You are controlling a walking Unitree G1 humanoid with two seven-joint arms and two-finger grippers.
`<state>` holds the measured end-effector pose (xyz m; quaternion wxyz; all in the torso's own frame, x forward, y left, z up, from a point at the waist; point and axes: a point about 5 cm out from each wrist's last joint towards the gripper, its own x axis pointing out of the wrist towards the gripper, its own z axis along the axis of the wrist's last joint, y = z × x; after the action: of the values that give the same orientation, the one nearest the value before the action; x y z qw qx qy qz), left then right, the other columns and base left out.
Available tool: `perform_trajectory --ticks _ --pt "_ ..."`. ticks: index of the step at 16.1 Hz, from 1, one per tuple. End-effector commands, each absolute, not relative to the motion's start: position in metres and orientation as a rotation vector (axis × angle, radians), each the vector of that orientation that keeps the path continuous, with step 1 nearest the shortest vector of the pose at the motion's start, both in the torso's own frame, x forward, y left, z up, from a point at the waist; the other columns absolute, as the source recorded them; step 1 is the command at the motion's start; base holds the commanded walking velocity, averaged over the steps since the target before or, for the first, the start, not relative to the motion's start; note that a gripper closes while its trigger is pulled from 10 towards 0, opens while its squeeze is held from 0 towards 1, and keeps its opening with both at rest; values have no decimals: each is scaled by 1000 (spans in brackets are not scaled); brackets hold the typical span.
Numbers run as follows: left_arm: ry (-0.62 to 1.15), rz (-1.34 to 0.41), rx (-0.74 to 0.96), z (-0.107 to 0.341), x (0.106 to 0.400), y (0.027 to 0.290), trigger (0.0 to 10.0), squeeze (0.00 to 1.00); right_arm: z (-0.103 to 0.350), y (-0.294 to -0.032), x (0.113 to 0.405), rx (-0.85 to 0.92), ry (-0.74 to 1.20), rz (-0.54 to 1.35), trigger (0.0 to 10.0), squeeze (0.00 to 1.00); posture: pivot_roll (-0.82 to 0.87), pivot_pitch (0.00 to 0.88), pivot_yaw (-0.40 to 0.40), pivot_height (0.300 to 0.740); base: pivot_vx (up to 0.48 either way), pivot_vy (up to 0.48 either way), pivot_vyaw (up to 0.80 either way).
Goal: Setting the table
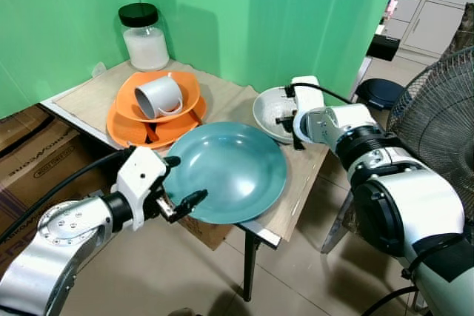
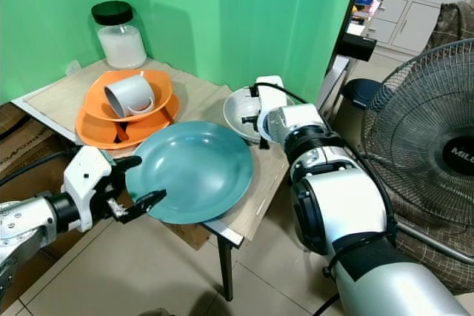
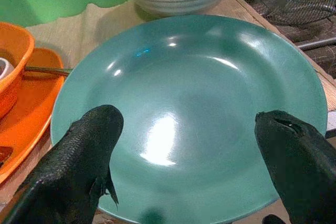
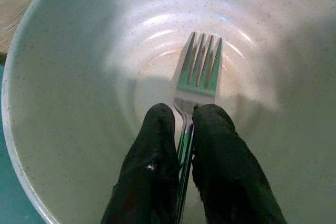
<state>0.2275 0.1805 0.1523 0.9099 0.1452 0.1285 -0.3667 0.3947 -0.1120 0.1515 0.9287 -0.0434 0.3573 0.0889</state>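
A large teal plate lies at the front edge of the small table. My left gripper stands open at the plate's near rim, both fingers above it. Behind the plate sits a speckled white bowl. My right gripper reaches down into that bowl, shut on a metal fork whose tines point at the bowl's bottom. To the left, an orange bowl on an orange plate holds a white mug lying on its side.
A glass jar with a black lid stands at the table's back corner against the green backdrop. Cardboard boxes sit to the left of the table. A floor fan stands on the right, with cabinets behind it.
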Motion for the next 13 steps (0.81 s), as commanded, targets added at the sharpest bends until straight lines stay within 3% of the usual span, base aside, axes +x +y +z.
perform_trajectory --ticks 1,13 --pt "255 -770 320 156 229 180 10000 0 156 -111 396 -99 724 187 0 0 76 0 -8 740 0 0 0" --pt "242 -775 328 157 235 178 10000 0 191 -117 408 -16 615 221 0 0 66 0 10 740 0 0 0"
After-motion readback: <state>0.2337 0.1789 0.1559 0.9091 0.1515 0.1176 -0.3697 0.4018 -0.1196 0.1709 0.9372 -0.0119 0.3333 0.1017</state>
